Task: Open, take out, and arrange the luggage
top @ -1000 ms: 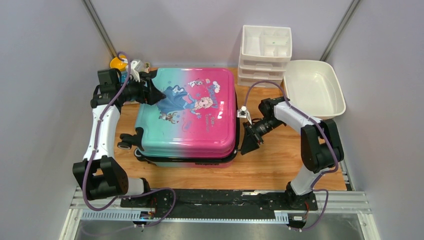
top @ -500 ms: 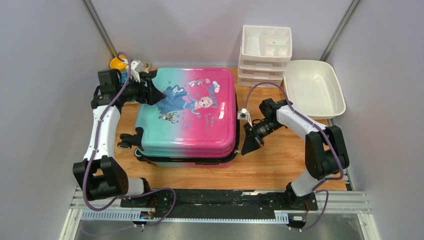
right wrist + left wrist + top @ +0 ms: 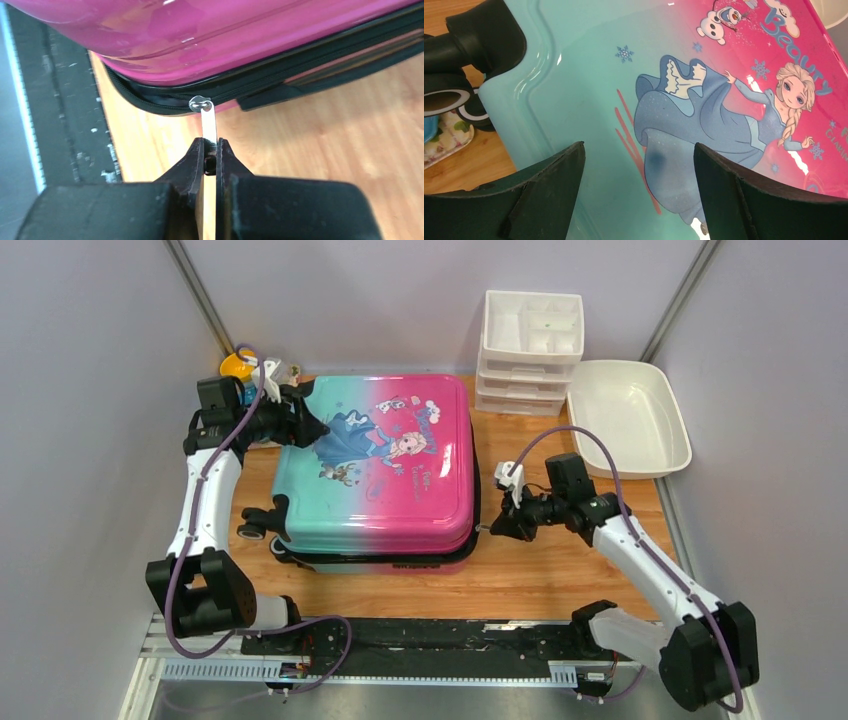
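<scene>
The luggage (image 3: 375,470) lies flat and closed on the wooden table, teal at the left and pink at the right, with a princess print. My left gripper (image 3: 310,427) hovers open over the teal back-left part of the lid (image 3: 589,90), nothing between its fingers (image 3: 559,175). My right gripper (image 3: 495,528) is at the luggage's near right corner. In the right wrist view it (image 3: 210,142) is shut on the silver zip pull (image 3: 208,120), which hangs from the black zip under the pink shell (image 3: 200,30).
A white drawer organiser (image 3: 530,340) stands at the back right, with a white basin (image 3: 628,415) beside it. A yellow object (image 3: 236,367) sits at the back left corner. The luggage's black wheels (image 3: 262,520) stick out on the left side.
The right arm turned its wrist at the luggage's near right corner, and its gripper closed on the zip pull. The left arm barely moved.
</scene>
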